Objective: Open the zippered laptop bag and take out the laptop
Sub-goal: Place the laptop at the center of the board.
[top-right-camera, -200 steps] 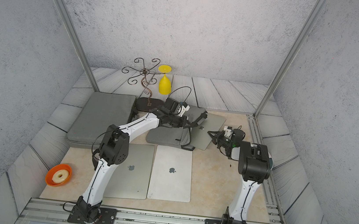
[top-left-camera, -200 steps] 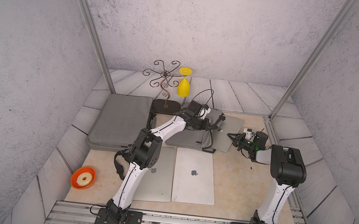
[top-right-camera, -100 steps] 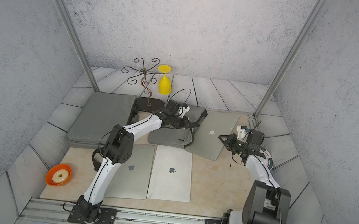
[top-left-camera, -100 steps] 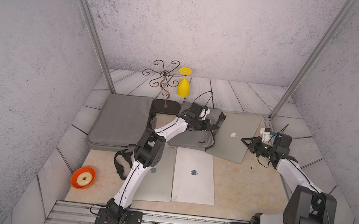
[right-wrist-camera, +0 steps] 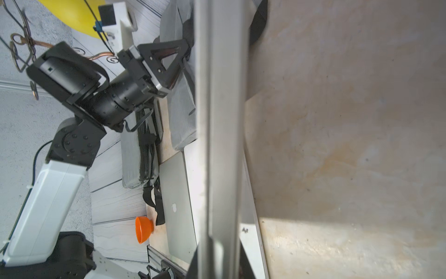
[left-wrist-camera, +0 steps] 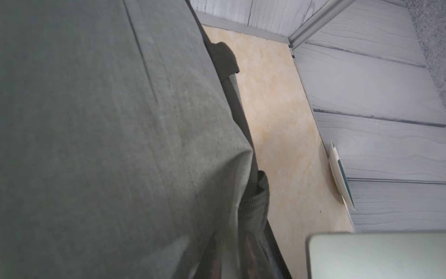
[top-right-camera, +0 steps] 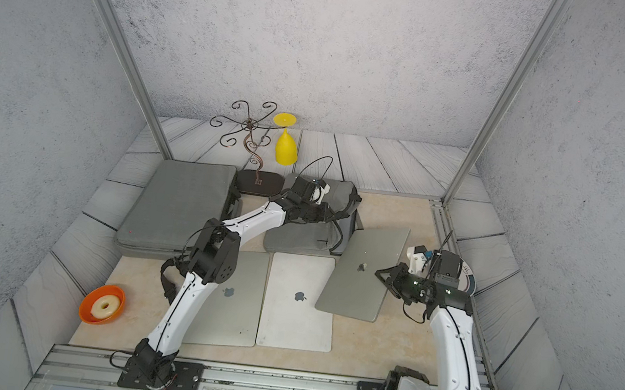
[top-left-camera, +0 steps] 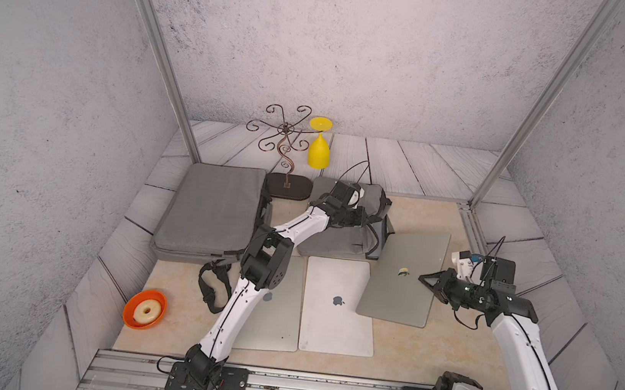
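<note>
**Laptop out beside the bag, my right hand clamping its edge**

I am closing my right hand on the right-side edge of the grey laptop, and in the right wrist view that edge is running straight through my grip. In both top views the laptop is held up above the tabletop just beside the open side of the small grey laptop bag, logo up and turned at an angle. Its near left corner is overlapping the right edge of a pale laptop. In the left wrist view one rounded corner of it is showing beside the bag's dark edge.

I am reaching my left arm across to the back of the tabletop, and my left hand is resting on top of the laptop bag. The left wrist view is filling with grey fabric and shows my fingertips only as a blur at the bottom edge. From the right wrist view I am seeing only one black triangular finger against the bag, so I cannot tell whether this hand is clenched or released.

A darker laptop is lying under my left forearm, next to the pale one. A larger grey bag is sitting to the left, with an orange bowl nearer the front. A wire stand and an upturned yellow glass are standing at the back.
</note>
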You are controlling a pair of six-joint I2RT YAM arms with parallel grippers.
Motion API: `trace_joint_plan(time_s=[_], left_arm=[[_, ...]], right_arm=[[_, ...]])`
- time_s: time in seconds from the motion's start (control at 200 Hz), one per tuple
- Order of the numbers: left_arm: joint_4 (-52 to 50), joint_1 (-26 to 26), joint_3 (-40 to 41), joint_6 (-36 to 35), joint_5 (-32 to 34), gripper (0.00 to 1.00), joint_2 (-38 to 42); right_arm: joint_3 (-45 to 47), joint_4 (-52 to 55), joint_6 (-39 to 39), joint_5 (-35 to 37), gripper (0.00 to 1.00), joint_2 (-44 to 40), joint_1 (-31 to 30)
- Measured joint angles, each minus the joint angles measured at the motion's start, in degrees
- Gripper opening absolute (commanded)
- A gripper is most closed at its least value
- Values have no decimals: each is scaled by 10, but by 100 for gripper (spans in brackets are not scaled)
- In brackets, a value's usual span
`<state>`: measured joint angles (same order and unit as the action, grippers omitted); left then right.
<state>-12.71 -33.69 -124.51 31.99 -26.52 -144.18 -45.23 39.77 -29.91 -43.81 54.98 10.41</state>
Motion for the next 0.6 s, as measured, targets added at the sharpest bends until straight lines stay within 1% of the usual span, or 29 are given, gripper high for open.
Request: trace_joint_plan(time_s=[0.08, 0.21, 0.375, 0.48, 0.56, 0.6], left_arm=[[3, 5, 0, 0, 9, 34, -1], [15, 16, -1, -1, 10, 40, -1], [19, 19, 13, -5, -9, 48, 17], [7, 18, 69, -15, -29, 56, 77], [3, 19, 139, -19, -48, 64, 152], [4, 22, 174, -18, -60, 66, 192]], right_arm=[[1, 36, 3, -1, 0, -28, 0], [3, 92, 13, -7, 0, -75, 0], [3, 134, 22, -38, 0, -112, 0], [3, 142, 30, -64, 0, -122, 0], [10, 130, 30, -84, 0, -128, -3], [19, 115, 25, -94, 0, -131, -5]])
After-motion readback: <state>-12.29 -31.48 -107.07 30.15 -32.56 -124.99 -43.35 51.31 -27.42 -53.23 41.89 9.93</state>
